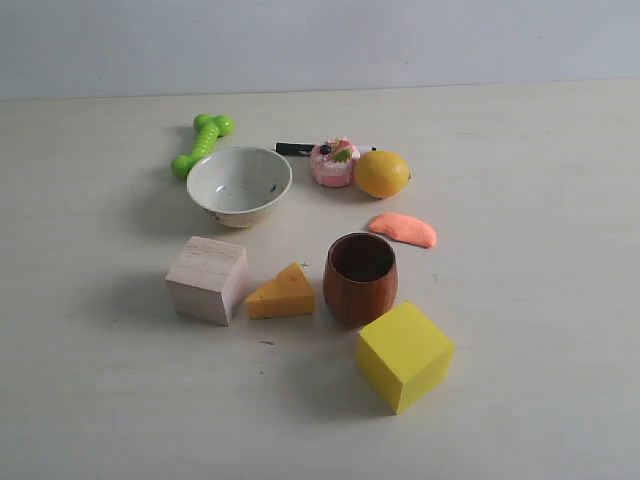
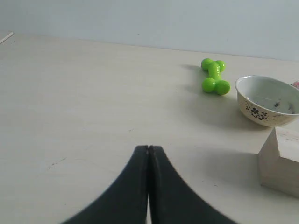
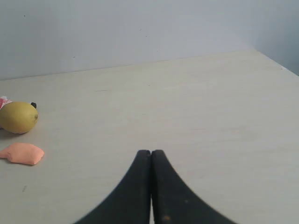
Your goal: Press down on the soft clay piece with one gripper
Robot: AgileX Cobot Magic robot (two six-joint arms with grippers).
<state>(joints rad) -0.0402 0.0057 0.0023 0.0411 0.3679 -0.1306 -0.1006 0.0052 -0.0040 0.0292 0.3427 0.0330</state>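
- Worktop (image 1: 540,330): pale, wood-grained, carries everything; plain light wall behind.
- Left pincer (image 2: 148,149): dark fingers pressed together, no gap, nothing between them. It hangs over bare worktop, well apart from the objects.
- Right pincer (image 3: 151,152): fingers likewise closed tight on nothing, over bare worktop, well apart from the clay.
- Yellow cube (image 1: 404,355): nearest the exterior camera, just in front and right of the cup, one corner turned forward.
- Wood block (image 1: 207,279): pale, left of the cheese and just beside it.
- Bowl (image 1: 238,208): white, speckled inside, upright, behind the block.
- Cup (image 1: 360,285): brown wood, upright, mouth open, between cheese and cube.
- Cheese (image 1: 282,294): yellow-orange wedge, between block and cup.
- Bone (image 1: 202,144): green toy, behind the bowl on its left.
- Lemon (image 1: 382,174): right of the cake, touching it or nearly so.
- Clay (image 1: 403,229): flat salmon-orange blob lying on the worktop, behind and right of the cup, in front of the lemon, clear of both.
- Cake (image 1: 334,163): small, pink, between bowl and lemon.
- Black strip (image 1: 293,149): behind the cake, too small to identify.
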